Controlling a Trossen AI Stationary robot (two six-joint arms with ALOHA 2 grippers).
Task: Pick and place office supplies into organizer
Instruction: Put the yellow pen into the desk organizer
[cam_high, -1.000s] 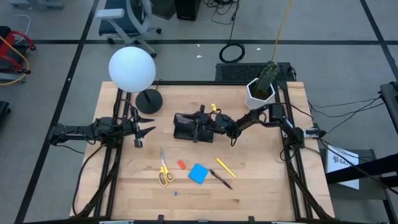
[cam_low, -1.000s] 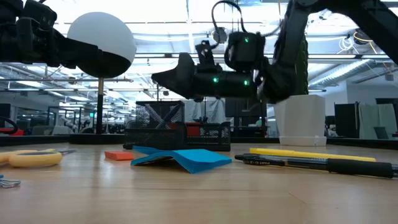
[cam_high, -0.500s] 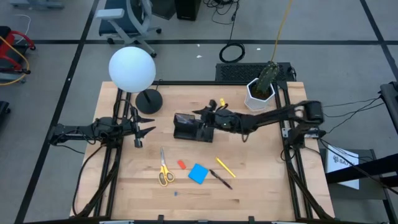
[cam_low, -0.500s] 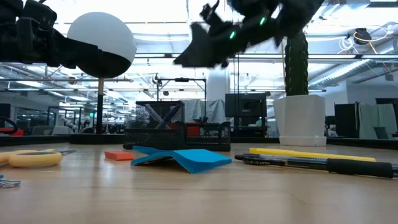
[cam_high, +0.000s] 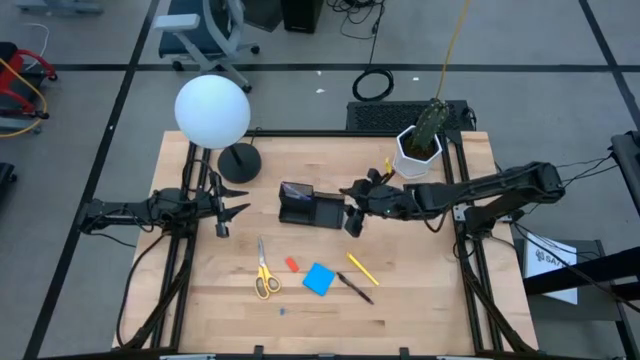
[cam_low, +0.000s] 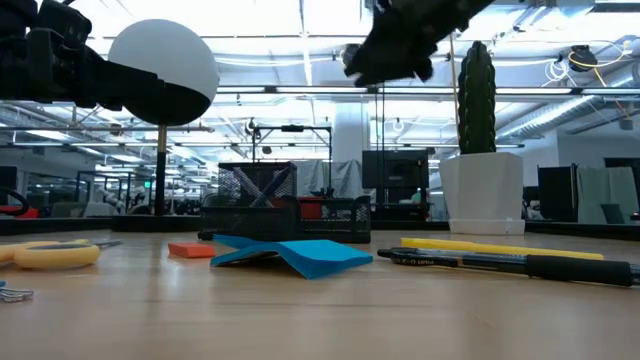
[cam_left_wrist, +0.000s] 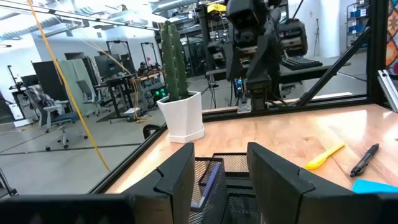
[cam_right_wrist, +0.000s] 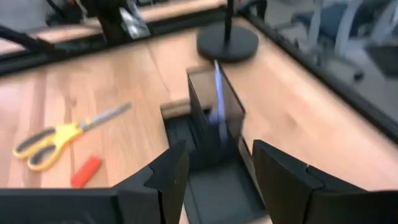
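Hovering my right gripper (cam_high: 352, 222) just beside the organizer (cam_high: 308, 206), on its lower-tray side, raised off the table; fingers apart, nothing between them. My left gripper (cam_high: 228, 211) waits at the left edge of the table, well apart from the supplies; fingers parted too, empty.

Done so far, by my reading: one pen (cam_right_wrist: 217, 93), purple-grey, stands in the organizer's taller cup section. The lower tray looks bare in my right wrist view.

Left on the wood, all toward the front of the table:
- scissors (cam_high: 264, 271), yellow handles, lying flat
- red eraser (cam_high: 292, 264), just beside the scissors
- blue pad (cam_high: 319, 279), next to the eraser; one corner looks lifted in the low view
- yellow pen (cam_high: 362, 268) and black pen (cam_high: 355, 288), close together, beside the pad
- small blue-grey clip

Judgement: early in the job. One item in, six to go. The pens lie nearest my right gripper.
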